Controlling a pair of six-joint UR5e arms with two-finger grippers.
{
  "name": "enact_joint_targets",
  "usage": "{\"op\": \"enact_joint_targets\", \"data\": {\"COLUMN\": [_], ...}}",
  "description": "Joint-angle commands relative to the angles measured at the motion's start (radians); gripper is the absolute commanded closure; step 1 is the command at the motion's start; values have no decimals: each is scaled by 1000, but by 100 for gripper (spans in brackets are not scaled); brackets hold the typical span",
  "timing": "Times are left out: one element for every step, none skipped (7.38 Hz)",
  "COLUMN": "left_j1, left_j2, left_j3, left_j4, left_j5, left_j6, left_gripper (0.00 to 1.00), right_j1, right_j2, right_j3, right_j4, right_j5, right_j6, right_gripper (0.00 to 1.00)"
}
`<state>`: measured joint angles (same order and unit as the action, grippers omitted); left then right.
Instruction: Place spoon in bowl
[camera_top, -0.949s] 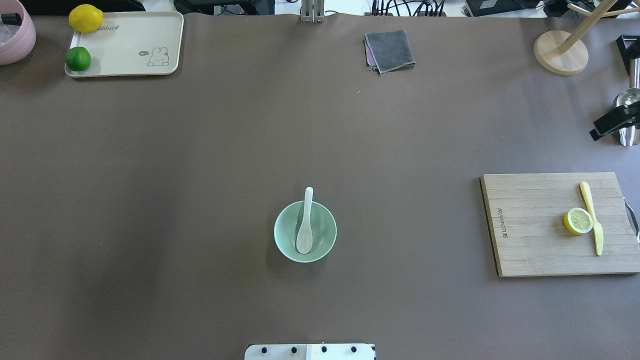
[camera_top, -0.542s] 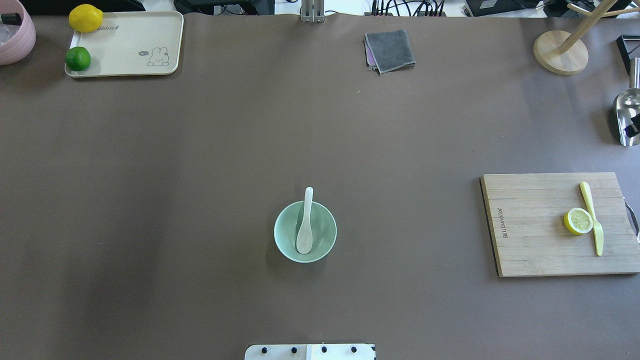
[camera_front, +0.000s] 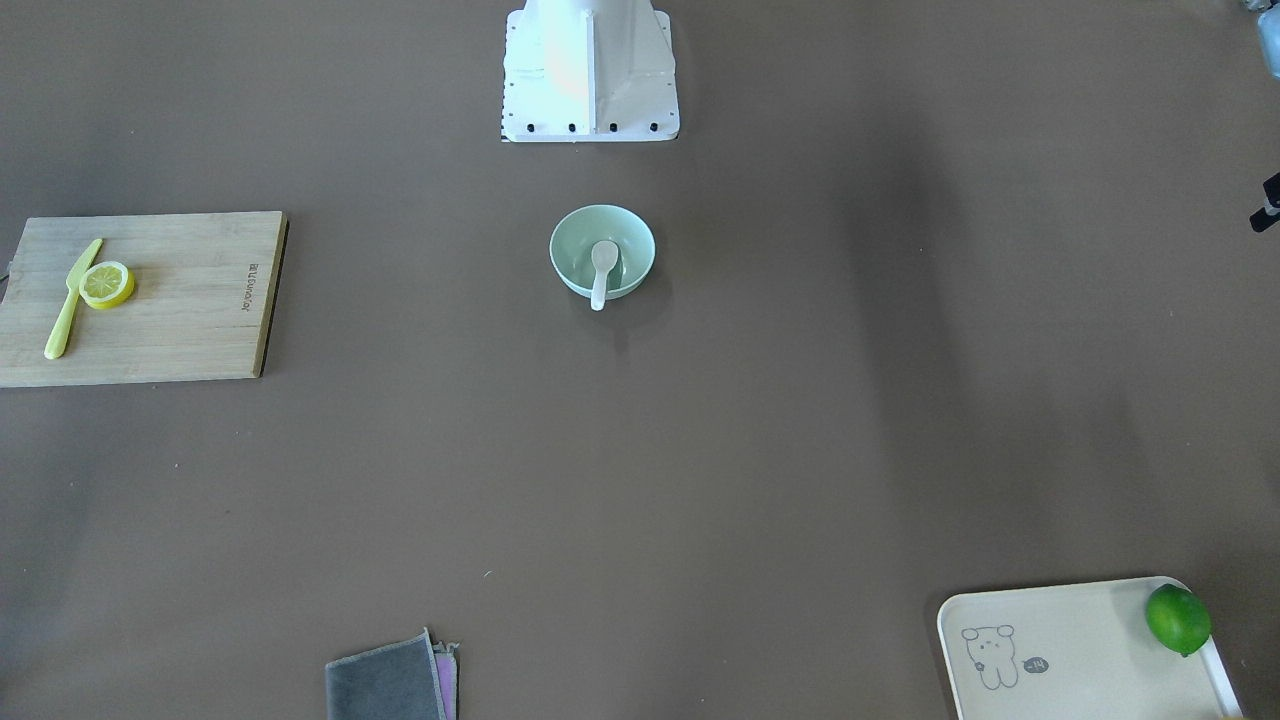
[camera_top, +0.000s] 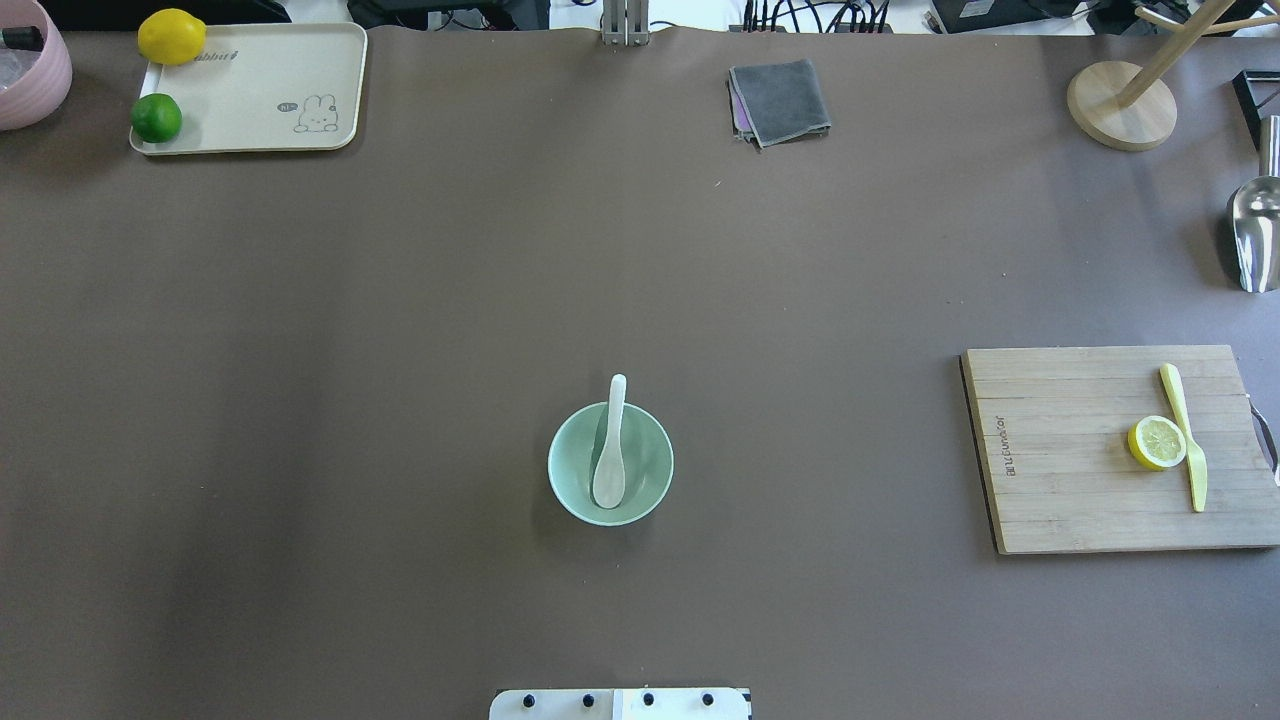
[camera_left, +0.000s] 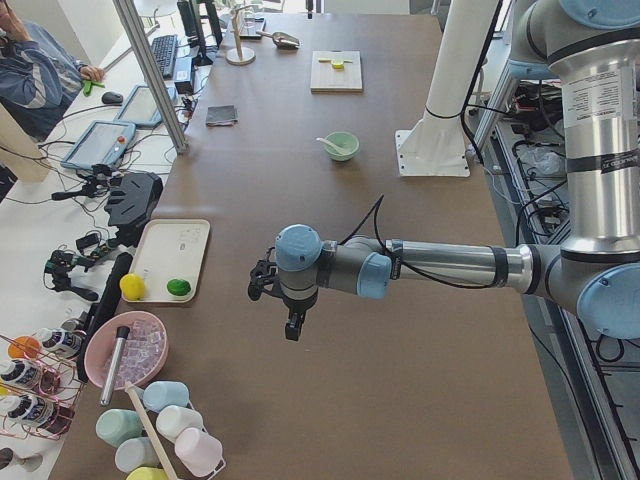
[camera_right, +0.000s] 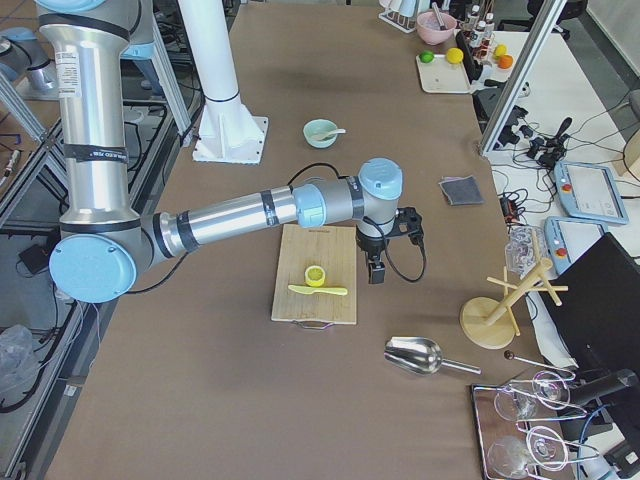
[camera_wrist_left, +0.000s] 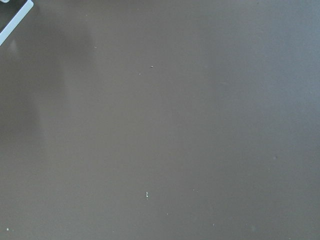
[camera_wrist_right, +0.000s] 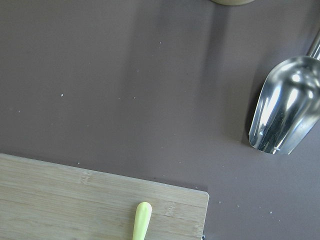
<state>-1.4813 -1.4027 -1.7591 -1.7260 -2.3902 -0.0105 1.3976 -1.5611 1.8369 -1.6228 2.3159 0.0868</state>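
The white spoon (camera_top: 609, 450) lies in the mint-green bowl (camera_top: 562, 452) at the table's middle, scoop inside and handle resting over the far rim. Both also show in the front-facing view, the spoon (camera_front: 602, 262) and the bowl (camera_front: 575, 250). My left gripper (camera_left: 290, 325) hangs over bare table far from the bowl, near the tray end. My right gripper (camera_right: 375, 268) hangs beside the cutting board. Neither shows in the overhead view, and I cannot tell whether they are open or shut. Neither holds anything that I can see.
A wooden cutting board (camera_top: 1060, 450) with a lemon half (camera_top: 1156, 442) and a yellow knife (camera_top: 1185, 435) lies at the right. A cream tray (camera_top: 260, 90) holds a lemon and a lime. A grey cloth (camera_top: 780, 100), a metal scoop (camera_top: 1255, 225) and a wooden stand (camera_top: 1120, 105) lie at the far side.
The black gripper part at the overhead view's right edge, by the metal scoop, has drawn out of view. The spoon and bowl have not moved.
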Motion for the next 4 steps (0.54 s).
{"op": "enact_joint_targets", "data": {"left_j1": [-4, -10, -11, -28], "left_j2": [1, 1, 1, 1], "left_j3": [6, 1, 0, -3], "left_j4": [-1, -1, -3, -3], "left_j5": [2, 2, 3, -1], "left_j6": [1, 1, 1, 1], "left_gripper": [2, 2, 2, 2], "right_j1": [1, 1, 1, 1], "right_j2": [-11, -7, -11, -13], "right_j3": [2, -2, 7, 7], "right_j4": [1, 1, 1, 1], "right_j5": [8, 16, 39, 66], "right_j6": [7, 8, 1, -1], "right_gripper": [0, 0, 0, 0]}}
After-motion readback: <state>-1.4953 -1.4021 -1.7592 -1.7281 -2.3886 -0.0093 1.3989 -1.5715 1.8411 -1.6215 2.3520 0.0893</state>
